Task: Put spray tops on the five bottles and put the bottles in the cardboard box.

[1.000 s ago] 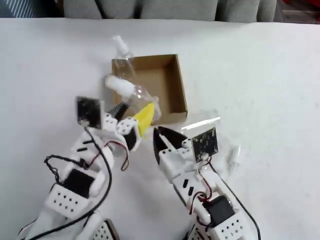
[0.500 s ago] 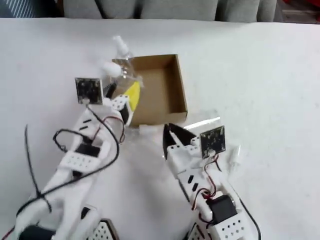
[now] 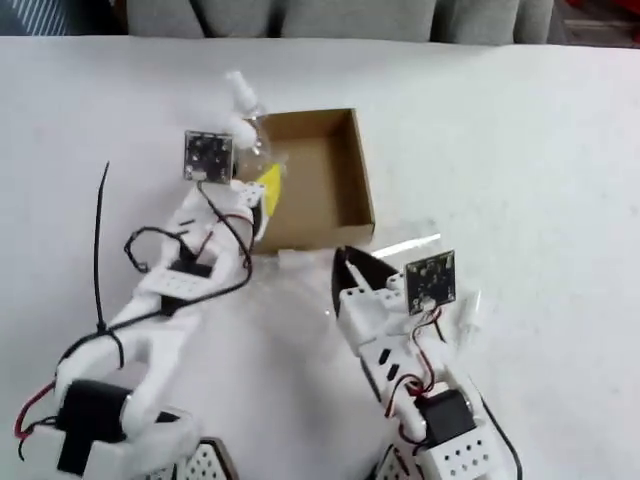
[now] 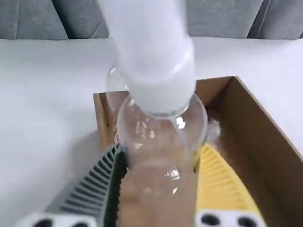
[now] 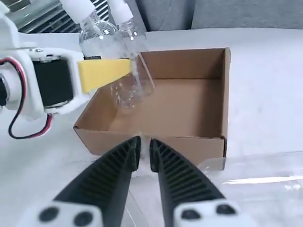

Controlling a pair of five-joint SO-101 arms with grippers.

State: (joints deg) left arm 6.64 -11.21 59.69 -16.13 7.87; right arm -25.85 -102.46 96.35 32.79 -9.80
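Left wrist view — left claw (image 4: 158,158) clamps a bottle (image 4: 158,123) above the cardboard box (image 4: 251,113) — right claw (image 5: 144,146) closed, empty.

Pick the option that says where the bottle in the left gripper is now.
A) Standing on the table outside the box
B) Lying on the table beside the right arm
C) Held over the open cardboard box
C: the left gripper is clamped on the clear bottle, and the cardboard box lies open beneath it.
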